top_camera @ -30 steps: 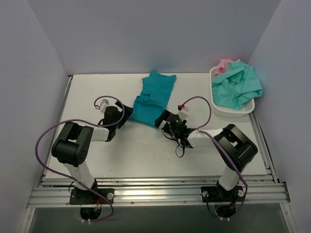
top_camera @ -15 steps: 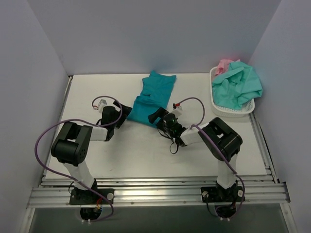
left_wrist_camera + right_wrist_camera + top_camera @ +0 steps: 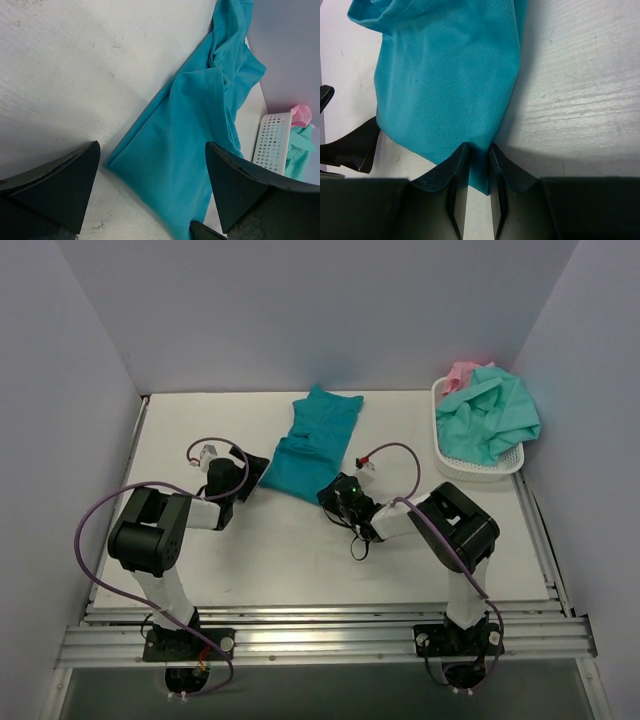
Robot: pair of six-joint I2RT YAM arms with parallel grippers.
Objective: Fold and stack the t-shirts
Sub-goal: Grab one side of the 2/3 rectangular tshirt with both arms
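Fingers, right: the right gripper (image 3: 477,150) has its two pads drawn nearly together on the near right corner of the teal-blue t-shirt (image 3: 315,440), with a thin fold of cloth pinched between them.
Fingers, left: the left gripper (image 3: 150,165) is spread wide and holds nothing, its tips low over the table (image 3: 300,560) on either side of the shirt's near left corner.
Shirt position: flat on the table between the two arms, folded long and narrow, running from the grippers toward the back wall.
Shirt versus fingers: the right corner sits inside the pinch. The left corner lies between the open tips, just beside one of them, and does not look touched.
Other shirts: a mint-green t-shirt (image 3: 490,415) and a pink t-shirt (image 3: 460,372) are heaped in the white basket (image 3: 470,468) at the far right, well apart.
Step, judged: taking both near corners so the hem can be carried up over the body.
Risk one: the right hold takes only the tip of the corner, so a pull could slip it free.
Risk two: if the left gripper shuts too high it could miss the cloth or catch only the upper layer, and the fold would skew.
Risk three: an uneven lift by the two arms would drag the shirt rather than fold it.
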